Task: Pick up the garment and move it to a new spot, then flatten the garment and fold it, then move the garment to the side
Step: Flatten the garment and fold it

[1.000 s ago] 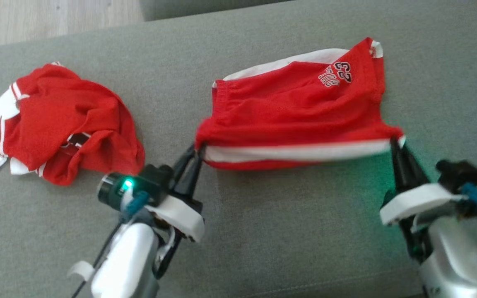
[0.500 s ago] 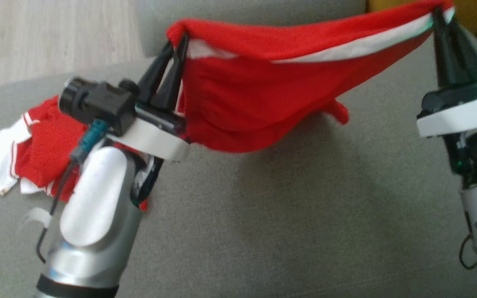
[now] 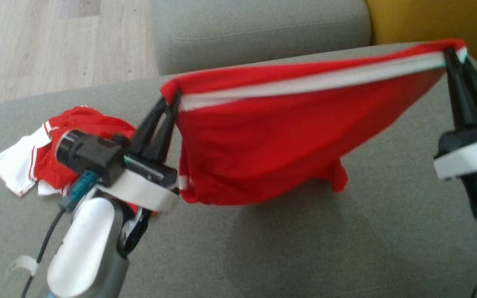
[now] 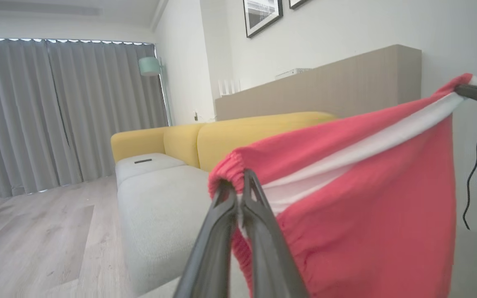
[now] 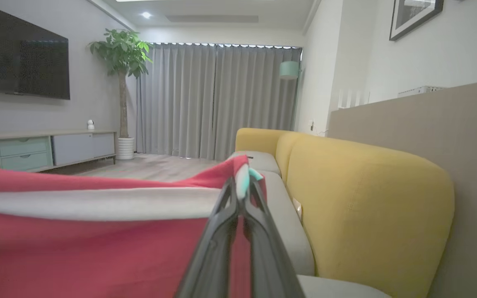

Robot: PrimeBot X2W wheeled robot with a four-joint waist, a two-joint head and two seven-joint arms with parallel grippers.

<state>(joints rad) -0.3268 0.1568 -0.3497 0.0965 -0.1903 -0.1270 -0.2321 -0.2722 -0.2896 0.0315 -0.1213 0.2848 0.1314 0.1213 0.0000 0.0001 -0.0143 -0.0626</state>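
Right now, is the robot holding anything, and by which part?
The red fabric shorts with a white stripe, stretched between both hands: left hand pinches one end of the striped edge, right hand the other.

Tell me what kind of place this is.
Most likely a home living room: a yellow sofa, a wall-mounted TV above a low cabinet, a potted plant and full-length grey curtains.
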